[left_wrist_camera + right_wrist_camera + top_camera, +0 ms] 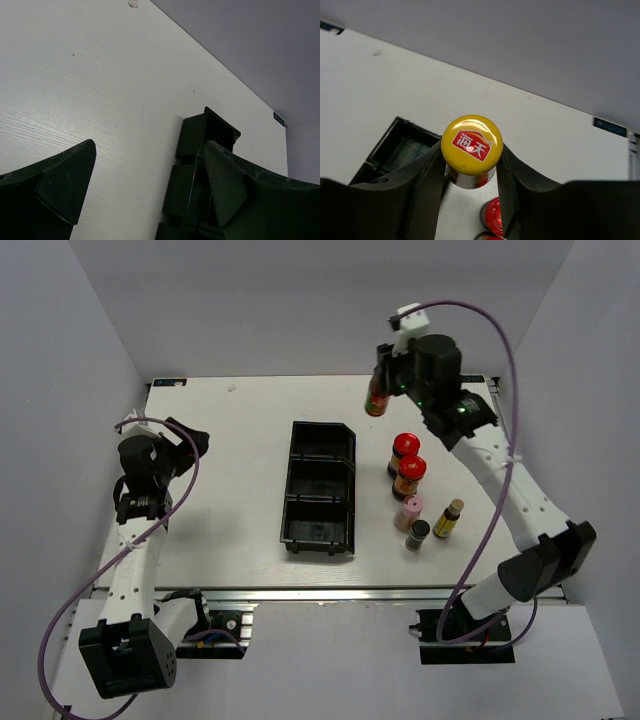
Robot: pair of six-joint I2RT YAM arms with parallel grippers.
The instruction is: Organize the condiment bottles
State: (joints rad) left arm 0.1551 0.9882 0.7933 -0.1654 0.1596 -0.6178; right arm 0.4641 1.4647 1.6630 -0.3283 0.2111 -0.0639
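- Our left jaws hang wide apart over the counter [230,490], holding nothing.
- The black bin [292,480] has no bottle in it yet, as far as we see.
- Our right jaws are clamped on the yellow-capped bottle [471,145], up in the air.
- Five bottles [409,475] wait beside the bin, so we think most of the job is left.

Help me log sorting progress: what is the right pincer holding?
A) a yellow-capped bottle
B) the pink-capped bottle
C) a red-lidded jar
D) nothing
A: in the right wrist view the right pincer is closed on the yellow-capped bottle, with one finger on each side just under its cap.
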